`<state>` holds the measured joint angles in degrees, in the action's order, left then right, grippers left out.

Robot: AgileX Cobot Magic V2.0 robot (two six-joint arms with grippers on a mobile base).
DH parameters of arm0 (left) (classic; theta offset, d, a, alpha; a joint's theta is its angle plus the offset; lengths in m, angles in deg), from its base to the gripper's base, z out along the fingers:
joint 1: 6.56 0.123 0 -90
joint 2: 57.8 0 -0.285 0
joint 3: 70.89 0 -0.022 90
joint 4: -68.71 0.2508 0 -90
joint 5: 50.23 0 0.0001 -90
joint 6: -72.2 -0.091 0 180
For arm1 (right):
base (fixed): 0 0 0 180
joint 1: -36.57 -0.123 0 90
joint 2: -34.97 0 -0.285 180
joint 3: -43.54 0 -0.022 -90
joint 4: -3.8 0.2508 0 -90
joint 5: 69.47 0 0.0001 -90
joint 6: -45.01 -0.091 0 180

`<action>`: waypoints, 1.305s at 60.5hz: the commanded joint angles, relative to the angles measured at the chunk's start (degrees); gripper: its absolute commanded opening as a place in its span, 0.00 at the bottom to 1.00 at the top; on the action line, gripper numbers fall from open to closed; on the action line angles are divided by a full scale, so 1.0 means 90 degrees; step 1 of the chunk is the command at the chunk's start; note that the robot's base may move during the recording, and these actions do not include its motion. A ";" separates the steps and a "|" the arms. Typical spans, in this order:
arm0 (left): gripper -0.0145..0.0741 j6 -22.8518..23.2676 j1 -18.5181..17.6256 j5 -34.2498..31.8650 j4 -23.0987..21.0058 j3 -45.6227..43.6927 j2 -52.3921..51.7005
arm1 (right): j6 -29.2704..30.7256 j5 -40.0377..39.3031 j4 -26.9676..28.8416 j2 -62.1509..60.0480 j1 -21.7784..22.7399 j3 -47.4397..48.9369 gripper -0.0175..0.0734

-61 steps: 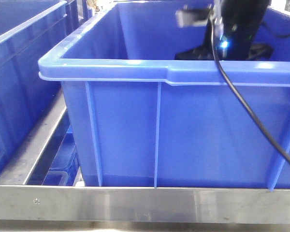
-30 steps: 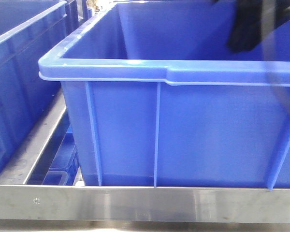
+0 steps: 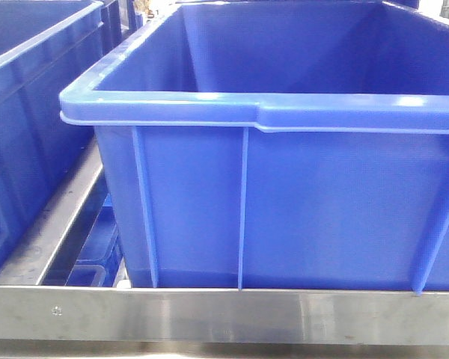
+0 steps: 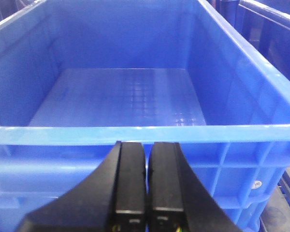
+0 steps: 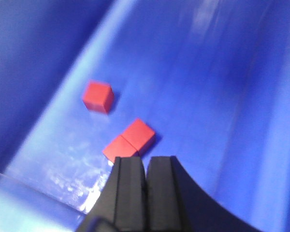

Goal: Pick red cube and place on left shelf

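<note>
While both grippers sit pressed shut and hold nothing, three red cubes lie on a blue crate floor beyond the right gripper (image 5: 145,188).

Just ahead of the right fingertips, two red cubes (image 5: 130,139) touch each other; a third cube (image 5: 97,96) sits apart, farther ahead and to the left, near the crate's left wall (image 5: 34,63), with open floor to the right. The left gripper (image 4: 146,186) hangs outside another blue crate (image 4: 232,96), just short of its near rim, with bare floor beyond. From the front view, a large blue crate (image 3: 284,202) stands on the left shelf (image 3: 209,315), behind its steel front rail.
</note>
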<state>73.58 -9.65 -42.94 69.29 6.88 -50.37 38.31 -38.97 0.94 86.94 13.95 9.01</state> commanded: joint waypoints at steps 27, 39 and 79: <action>0.28 0.0005 -0.0027 -0.0559 -0.0024 0.0147 -0.0094 | 0.0051 -0.0928 -0.0079 -0.3002 0.0057 -0.1501 0.25; 0.28 0.0005 -0.0027 -0.0559 -0.0024 0.0147 -0.0094 | 0.0051 -0.0859 -0.0073 -0.3058 0.0057 -0.1507 0.25; 0.28 0.0005 -0.0027 -0.0559 -0.0024 0.0147 -0.0094 | 0.0058 -0.1619 0.0062 -0.3066 0.0722 -0.2043 0.25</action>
<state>73.58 -9.65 -42.94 69.29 6.88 -50.37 38.44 -45.05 1.07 58.93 17.44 -9.25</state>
